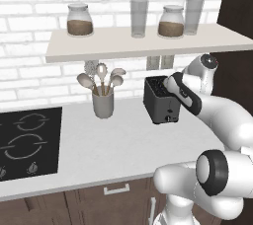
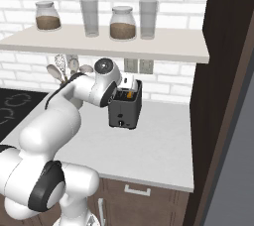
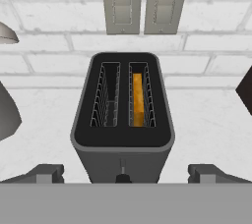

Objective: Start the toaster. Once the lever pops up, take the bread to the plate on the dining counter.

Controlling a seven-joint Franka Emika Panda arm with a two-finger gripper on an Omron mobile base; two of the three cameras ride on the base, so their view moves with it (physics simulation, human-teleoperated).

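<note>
The hand (image 3: 123, 171) hangs right above the toaster's (image 3: 123, 120) front end, fingers spread wide, one dark fingertip (image 3: 47, 173) on each side of the body and gripping nothing. Straight down the camera goes: two slots on top, and there is the bread (image 3: 139, 99), glowing orange-tan, sunk deep in the right-hand slot in the hand view; the other slot shows bare wire. The lever (image 3: 122, 175) sits low on the front face, between the fingertips. Out to the base views now: the toaster stands on the white table (image 1: 113, 145) against the brick wall, beneath two wall switches (image 3: 145, 2). To its left, well apart, is a grey utensil cup (image 1: 103, 101) full of spoons, further left the black hob (image 1: 27, 140). Above runs a shelf (image 1: 148, 41) carrying jars and glasses.
</note>
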